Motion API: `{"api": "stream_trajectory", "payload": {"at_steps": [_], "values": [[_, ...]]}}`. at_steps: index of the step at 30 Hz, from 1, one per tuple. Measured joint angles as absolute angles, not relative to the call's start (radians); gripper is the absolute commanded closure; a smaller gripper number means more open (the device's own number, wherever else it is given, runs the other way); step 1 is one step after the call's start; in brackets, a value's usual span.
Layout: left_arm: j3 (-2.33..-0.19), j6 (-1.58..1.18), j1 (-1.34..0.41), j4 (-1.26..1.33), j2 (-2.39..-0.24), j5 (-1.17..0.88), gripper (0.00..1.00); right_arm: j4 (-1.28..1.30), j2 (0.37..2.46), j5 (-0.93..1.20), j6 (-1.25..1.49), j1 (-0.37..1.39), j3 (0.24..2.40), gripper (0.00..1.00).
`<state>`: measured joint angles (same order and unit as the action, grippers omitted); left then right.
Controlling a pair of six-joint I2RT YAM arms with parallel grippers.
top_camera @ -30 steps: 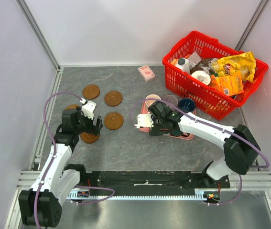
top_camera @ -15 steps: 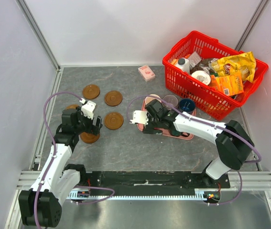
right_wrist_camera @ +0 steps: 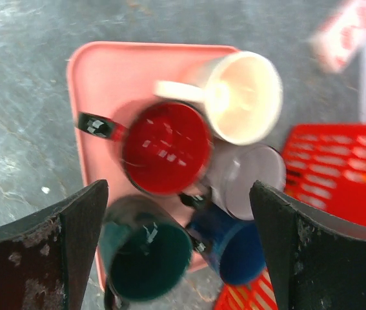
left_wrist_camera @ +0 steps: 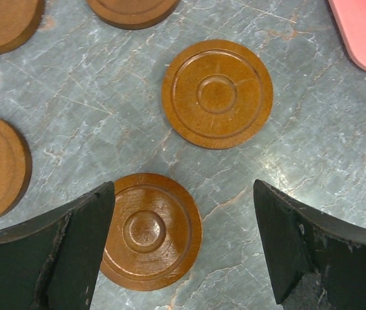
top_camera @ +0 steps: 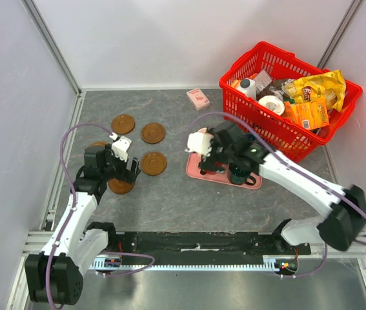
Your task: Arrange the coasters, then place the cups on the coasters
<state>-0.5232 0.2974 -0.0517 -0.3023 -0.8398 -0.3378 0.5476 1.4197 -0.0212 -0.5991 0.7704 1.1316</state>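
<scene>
Several brown coasters lie at the left: two at the back, one in the middle, two partly hidden under the left arm. My left gripper hangs open over the nearest coaster, which lies toward its left finger; another coaster lies beyond. The cups stand together on the pink tray: red, cream, grey, navy, dark green. My right gripper hovers open above them, holding nothing; from above it hides most cups.
A red basket full of packaged goods stands at the back right, just behind the tray. A small pink box lies near the back wall. Grey walls and metal rails bound the table on the left and at the back.
My right arm has swung from the tray's near-left side up and back, so it now hangs over the cups. The left arm and the coasters have not moved.
</scene>
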Motion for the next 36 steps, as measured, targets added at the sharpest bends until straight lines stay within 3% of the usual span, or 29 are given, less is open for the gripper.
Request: {"api": "stream_trajectory", "payload": {"at_steps": [5, 10, 17, 24, 36], "values": [[-0.619, 0.305, -0.132, -0.353, -0.951, -0.333, 0.06, 0.553, 1.172, 0.004, -0.590, 0.623, 1.105, 0.02], [-0.765, 0.351, -0.455, -0.380, -1.083, -0.197, 0.06, 0.522, 0.988, 0.006, -0.557, 0.564, 0.951, 0.02], [-1.105, 0.345, -0.650, -0.418, -1.399, -0.107, 0.06, 0.428, 0.970, -0.063, -0.529, 0.456, 0.791, 0.02], [-1.291, 0.263, -0.789, -0.447, -1.678, -0.051, 0.06, 0.315, 0.978, -0.144, -0.489, 0.414, 0.778, 0.02], [-1.466, 0.101, -0.817, -0.530, -1.935, 0.023, 0.06, 0.244, 0.962, -0.212, -0.474, 0.371, 0.759, 0.02]]}}
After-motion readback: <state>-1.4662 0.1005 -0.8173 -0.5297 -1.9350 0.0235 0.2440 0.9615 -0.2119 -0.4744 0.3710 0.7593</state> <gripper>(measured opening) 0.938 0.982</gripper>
